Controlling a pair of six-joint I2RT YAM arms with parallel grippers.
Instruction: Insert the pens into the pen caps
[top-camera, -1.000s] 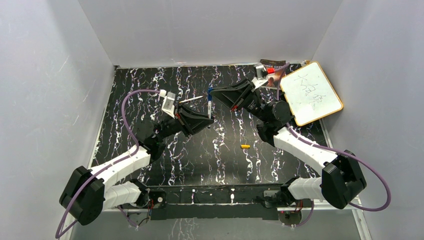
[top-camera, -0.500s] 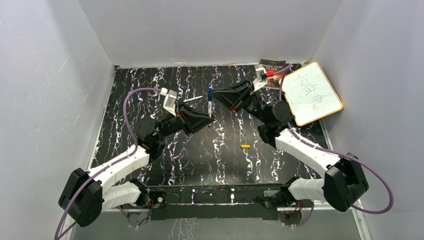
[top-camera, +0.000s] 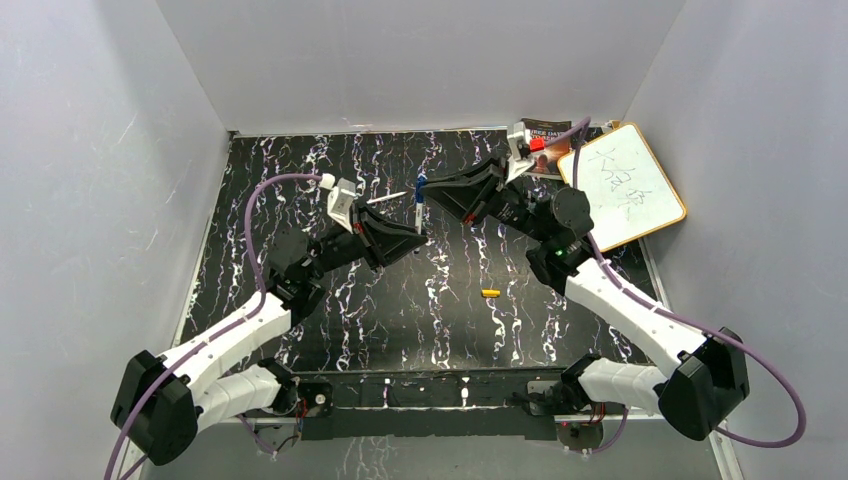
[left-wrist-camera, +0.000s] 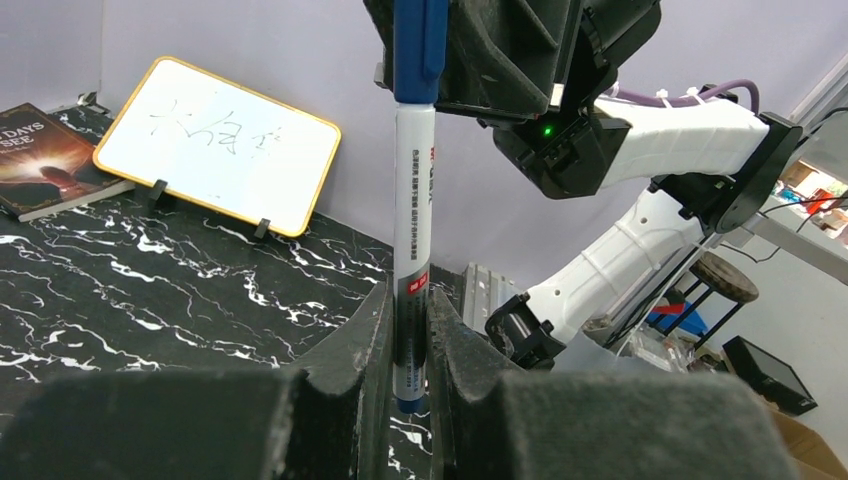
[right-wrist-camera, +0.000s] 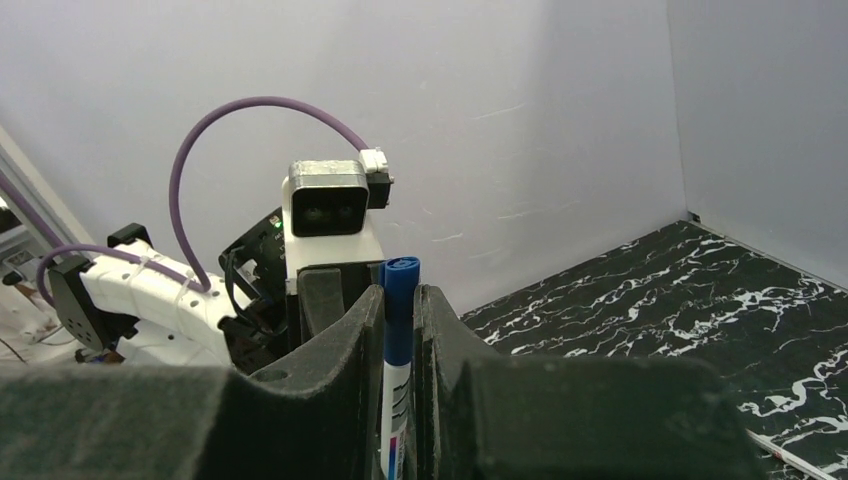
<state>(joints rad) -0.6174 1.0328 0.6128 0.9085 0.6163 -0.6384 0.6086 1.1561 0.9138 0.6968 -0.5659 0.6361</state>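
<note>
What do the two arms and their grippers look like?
The left arm and right arm have white links with black joints. A purple cable loops along each. The left gripper and right gripper are black wedges with rough dark fingers. A green light glows on the right arm.

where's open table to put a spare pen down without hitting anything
Bare marble: the near-centre table between the arms, left of the orange-yellow cap; also the far-left corner. Crowded: mid-table, where left gripper and right gripper hold the blue pen, and far right by whiteboard and book.
</note>
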